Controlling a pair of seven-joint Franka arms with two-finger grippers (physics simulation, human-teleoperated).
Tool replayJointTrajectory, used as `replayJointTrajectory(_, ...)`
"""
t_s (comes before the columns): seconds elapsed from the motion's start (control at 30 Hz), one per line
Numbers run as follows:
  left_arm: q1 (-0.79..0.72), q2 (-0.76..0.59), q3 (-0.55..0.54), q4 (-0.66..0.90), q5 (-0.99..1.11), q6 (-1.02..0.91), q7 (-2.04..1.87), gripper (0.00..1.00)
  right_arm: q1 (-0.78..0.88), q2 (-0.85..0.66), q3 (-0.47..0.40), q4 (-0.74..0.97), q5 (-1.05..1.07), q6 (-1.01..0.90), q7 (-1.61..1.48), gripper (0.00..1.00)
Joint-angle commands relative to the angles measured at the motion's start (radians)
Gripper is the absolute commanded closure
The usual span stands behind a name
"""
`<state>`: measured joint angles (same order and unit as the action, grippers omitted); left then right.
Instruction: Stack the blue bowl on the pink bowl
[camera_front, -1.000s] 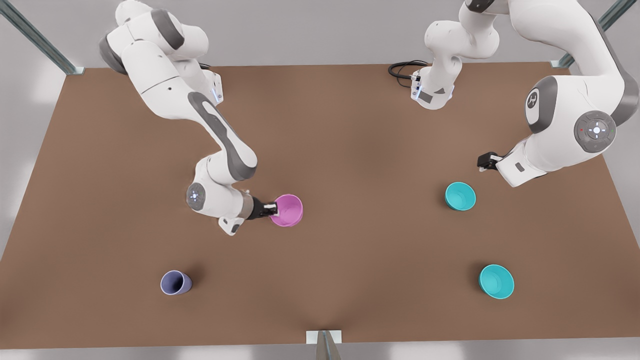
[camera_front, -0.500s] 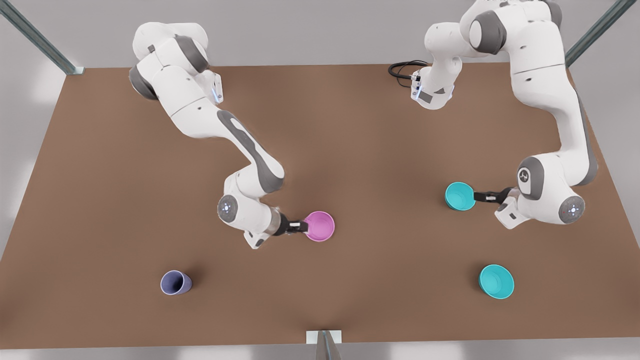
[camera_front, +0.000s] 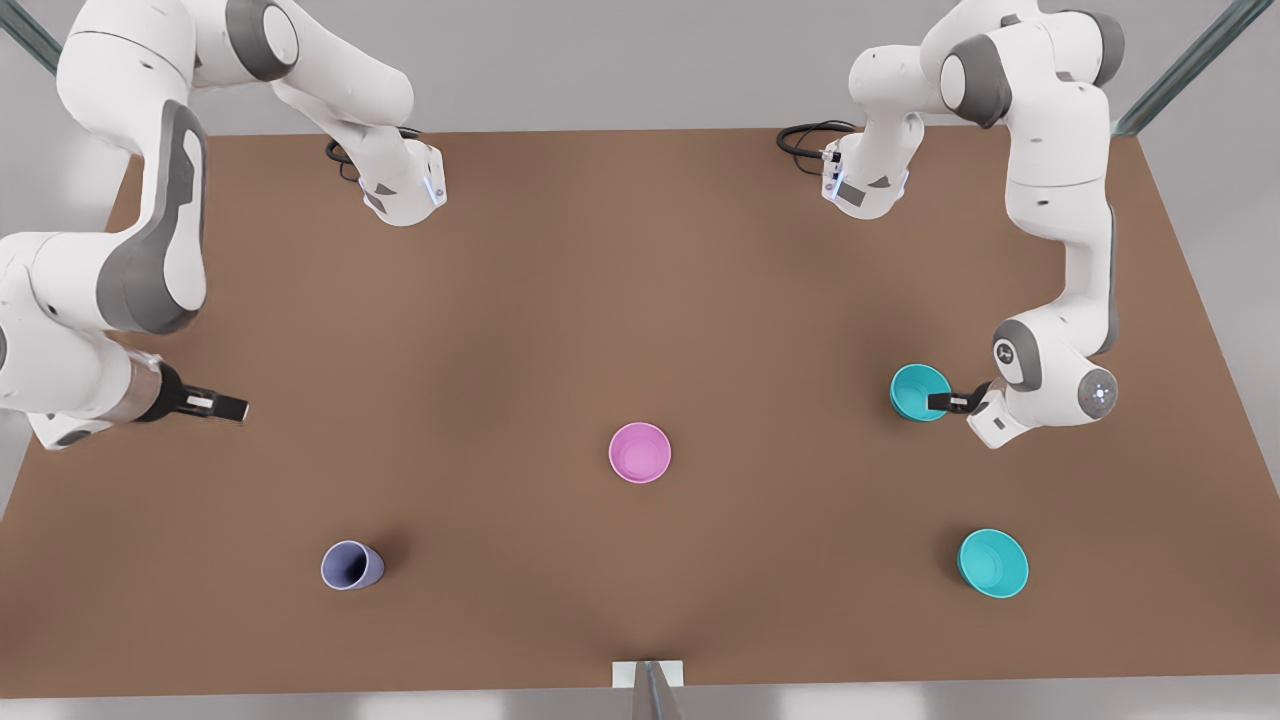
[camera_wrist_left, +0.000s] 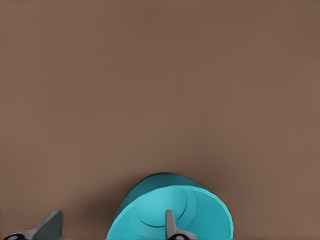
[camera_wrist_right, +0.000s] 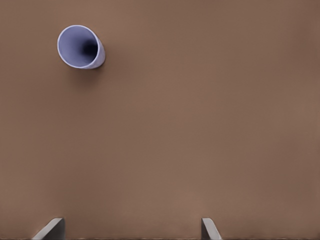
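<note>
The blue bowl (camera_front: 918, 391) stands upright on the brown table (camera_front: 640, 300), mouth up, toward the front view's right side. Being round, it has no long axis to speak of; its opening faces straight up. The left gripper (camera_front: 942, 401) is at this bowl's rim on the side toward the front view's right. In the left wrist view, one finger (camera_wrist_left: 171, 225) sits inside the blue bowl (camera_wrist_left: 172, 210) clear of its inner wall and the other finger (camera_wrist_left: 47, 226) is outside and well apart from the wall, so the jaws are spread wide astride the rim, not clenched on it.

The pink bowl (camera_front: 640, 452) stands upright near the table's middle, mouth up, free of any gripper and well apart from the blue bowl.

The right gripper (camera_front: 228, 407) is far off at the front view's left edge, over bare table, holding nothing; that arm waits. In the right wrist view its two fingers (camera_wrist_right: 50, 229) are set wide apart, released, with the lavender cup (camera_wrist_right: 81, 47) lying farther off.

The lavender cup (camera_front: 351, 565) stands near the table's front edge at the front view's left. A paler turquoise bowl (camera_front: 992, 563) sits upright near the front edge at the front view's right, nearer the camera than the blue bowl.
</note>
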<state>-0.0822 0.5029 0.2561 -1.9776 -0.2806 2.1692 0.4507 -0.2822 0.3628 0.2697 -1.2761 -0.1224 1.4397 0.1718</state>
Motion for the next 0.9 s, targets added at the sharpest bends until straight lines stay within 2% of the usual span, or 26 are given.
replayJointTrajectory(0.0,-0.001,0.005,0.0,-0.001,0.0,0.006,0.195,0.0,-0.002,-0.013,0.002,-0.003,-0.02,-0.144,-0.199,0.0)
replayJointTrajectory(0.03,-0.001,0.003,0.0,-0.007,0.0,-0.002,0.192,0.0,-0.003,-0.01,0.002,-0.005,-0.014,-0.128,-0.199,0.0)
replayJointTrajectory(0.07,-0.002,0.003,0.0,-0.01,0.0,-0.003,0.191,0.27,-0.003,-0.01,0.002,-0.006,-0.011,-0.127,-0.199,0.0)
replayJointTrajectory(0.1,-0.004,0.005,0.0,-0.012,0.0,-0.003,0.189,0.46,-0.006,-0.012,0.002,-0.012,-0.006,-0.127,-0.199,0.0)
replayJointTrajectory(0.17,-0.004,0.014,0.0,-0.01,0.0,-0.006,0.183,0.48,-0.012,-0.054,0.0,-0.061,-0.006,-0.078,-0.198,0.0)
replayJointTrajectory(0.2,-0.004,0.019,0.0,-0.01,0.0,-0.006,0.183,0.56,-0.026,-0.148,0.0,-0.19,-0.005,0.02,-0.196,0.0)
replayJointTrajectory(0.23,-0.004,0.022,0.0,-0.01,0.0,-0.015,0.181,0.63,-0.028,-0.185,0.0,-0.246,0.0,0.059,-0.196,0.0)
replayJointTrajectory(0.27,-0.004,0.022,0.0,-0.009,0.0,-0.015,0.181,0.67,-0.028,-0.185,0.002,-0.246,0.001,0.059,-0.195,0.0)
replayJointTrajectory(0.3,-0.004,0.02,0.0,-0.007,0.0,-0.023,0.168,0.76,-0.028,-0.185,0.0,-0.246,0.001,0.057,-0.195,0.0)
replayJointTrajectory(0.33,-0.004,0.017,0.0,-0.007,0.0,-0.029,0.146,0.79,-0.026,-0.183,0.0,-0.246,0.001,0.057,-0.195,0.0)
replayJointTrajectory(0.43,-0.005,0.003,-0.001,0.002,-0.002,-0.046,0.085,0.79,-0.028,-0.179,0.0,-0.246,0.009,0.059,-0.195,0.0)
replayJointTrajectory(0.53,-0.016,-0.052,-0.072,0.082,-0.005,-0.121,-0.157,0.79,-0.028,-0.176,0.0,-0.246,0.009,0.059,-0.195,0.0)
replayJointTrajectory(0.6,-0.045,-0.037,-0.173,0.2,-0.012,-0.212,-0.374,0.79,-0.028,-0.176,0.0,-0.246,0.009,0.059,-0.195,0.0)
replayJointTrajectory(0.63,-0.074,0.009,-0.21,0.315,-0.009,-0.256,-0.48,0.79,-0.028,-0.176,0.0,-0.246,0.009,0.059,-0.195,0.0)
replayJointTrajectory(0.77,-0.306,0.181,-0.212,0.666,-0.002,-0.262,-0.745,0.79,-0.028,-0.176,0.0,-0.246,0.009,0.059,-0.195,0.0)
replayJointTrajectory(0.87,-0.384,0.256,-0.215,0.786,-0.011,-0.246,-0.941,0.79,-0.028,-0.176,0.0,-0.246,0.009,0.057,-0.195,0.0)
